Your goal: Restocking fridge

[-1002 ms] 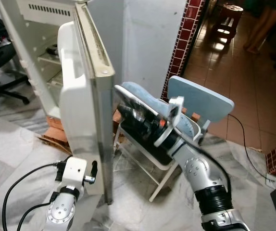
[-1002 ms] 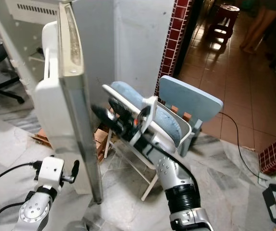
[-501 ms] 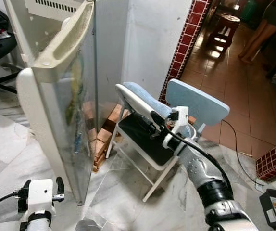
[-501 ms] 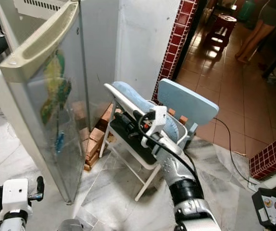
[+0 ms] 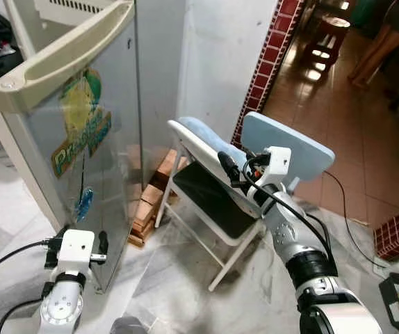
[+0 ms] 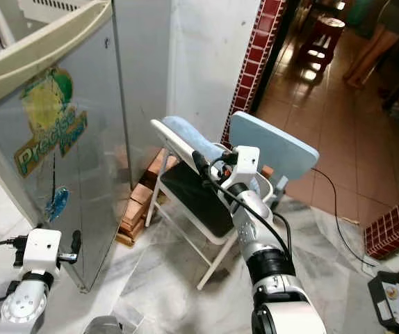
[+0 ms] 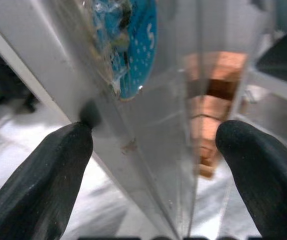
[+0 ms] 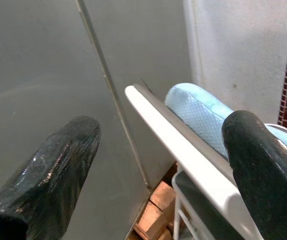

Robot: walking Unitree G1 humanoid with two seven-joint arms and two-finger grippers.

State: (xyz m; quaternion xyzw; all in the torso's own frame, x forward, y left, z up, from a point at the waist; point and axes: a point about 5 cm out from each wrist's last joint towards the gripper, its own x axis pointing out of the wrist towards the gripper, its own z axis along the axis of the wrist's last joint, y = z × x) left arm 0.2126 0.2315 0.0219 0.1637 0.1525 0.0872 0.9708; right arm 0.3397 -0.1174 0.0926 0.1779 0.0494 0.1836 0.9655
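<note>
Here the fridge door [image 5: 81, 139] stands partly open, its sticker-covered front facing the cameras, with the folding chair [image 5: 213, 188] beside it. The left gripper [image 7: 153, 165] sits low at the door's bottom corner, fingers spread wide on either side of its edge. The right gripper [image 8: 158, 165] hovers above the chair's backrest, fingers wide, holding nothing.

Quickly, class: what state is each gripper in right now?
Left gripper: open, empty, at the fridge door.
Right gripper: open, empty, above the chair.
</note>
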